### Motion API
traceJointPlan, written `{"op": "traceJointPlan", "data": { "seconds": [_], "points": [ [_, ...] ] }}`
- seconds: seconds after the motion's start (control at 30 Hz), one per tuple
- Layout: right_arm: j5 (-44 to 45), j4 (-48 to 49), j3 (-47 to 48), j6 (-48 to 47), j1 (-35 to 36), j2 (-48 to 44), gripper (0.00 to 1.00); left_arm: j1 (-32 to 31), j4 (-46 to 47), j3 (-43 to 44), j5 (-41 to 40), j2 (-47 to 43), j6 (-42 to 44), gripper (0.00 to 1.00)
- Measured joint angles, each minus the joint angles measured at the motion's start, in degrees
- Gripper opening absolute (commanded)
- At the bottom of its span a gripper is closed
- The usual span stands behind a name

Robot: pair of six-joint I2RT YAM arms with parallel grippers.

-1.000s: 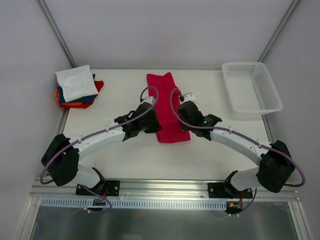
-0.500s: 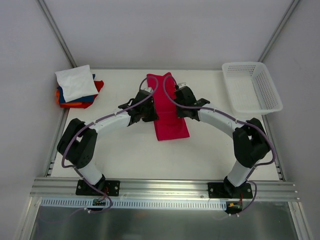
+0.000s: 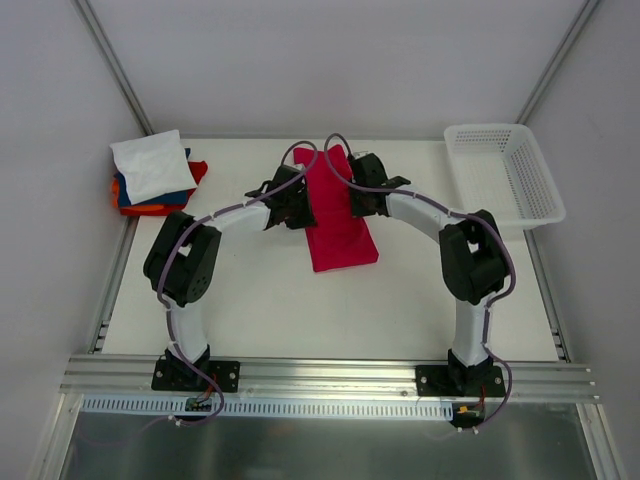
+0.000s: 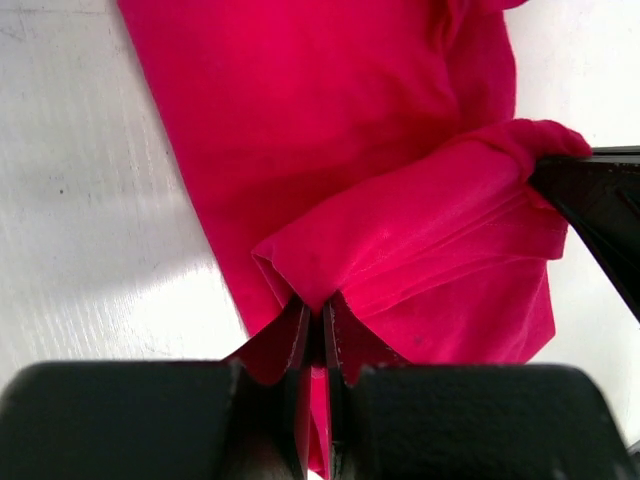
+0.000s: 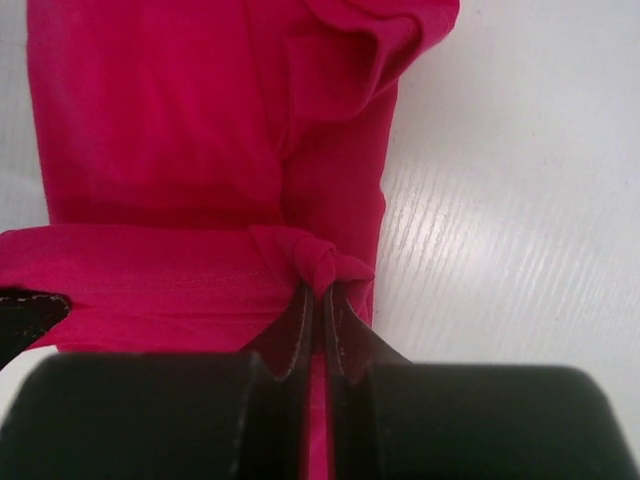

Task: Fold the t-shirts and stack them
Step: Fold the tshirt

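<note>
1. A pile of folded t-shirts point(image 3: 152, 178), a white one uppermost over blue, orange and red, is seen at the far left corner of the table point(image 3: 250, 300).
2. The left gripper point(image 4: 322, 322) is shown clamped tight on a raised fold at the left edge of the crimson t-shirt point(image 3: 340, 240).
3. The crimson t-shirt is laid as a long strip at mid-table, its near end flat; a band of cloth is held up across it between both grippers.
4. The right gripper point(image 5: 322, 298) is pinched closed on a bunched fold at the shirt's right edge.
5. A white mesh basket point(image 3: 484, 128) is set at the far right corner, well apart from the shirt.
</note>
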Motion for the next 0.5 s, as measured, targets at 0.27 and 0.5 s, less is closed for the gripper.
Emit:
{"op": "traceJointPlan", "data": {
  "seconds": [0.27,0.5],
  "points": [
    [-2.64,-0.11,3.02,-0.55,-0.79,5.2,0.0,1.16,-0.02,0.85,1.09,2.62,0.15,0.0],
    [-3.67,-0.46,4.83,-0.72,-1.33,7.23,0.64,1.46,0.17,1.01,1.09,3.34,0.15,0.0]
  ]
}}
